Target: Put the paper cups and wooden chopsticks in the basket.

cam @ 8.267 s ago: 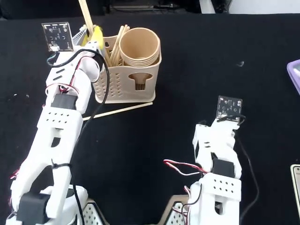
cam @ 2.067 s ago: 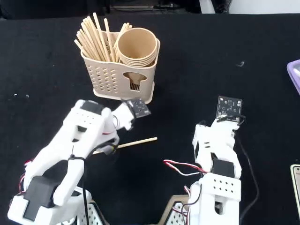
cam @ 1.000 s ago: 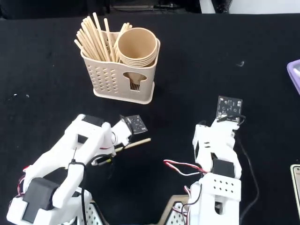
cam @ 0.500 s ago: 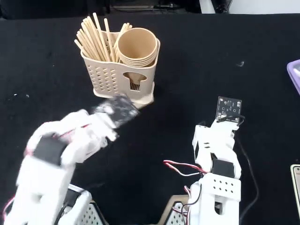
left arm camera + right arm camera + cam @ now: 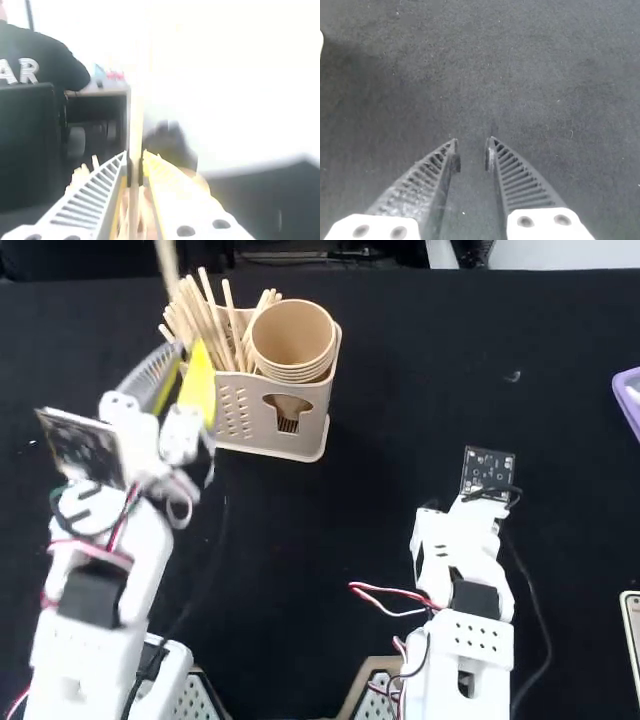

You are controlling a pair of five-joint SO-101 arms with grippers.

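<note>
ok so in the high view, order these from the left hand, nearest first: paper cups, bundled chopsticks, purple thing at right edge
1. bundled chopsticks, just beside the left hand, which grips one chopstick
2. paper cups, other end of the basket
3. purple thing, far off at the right edge

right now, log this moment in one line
left gripper: shut on chopstick, upright beside basket | right gripper: open over table | cups: stacked in basket
</note>
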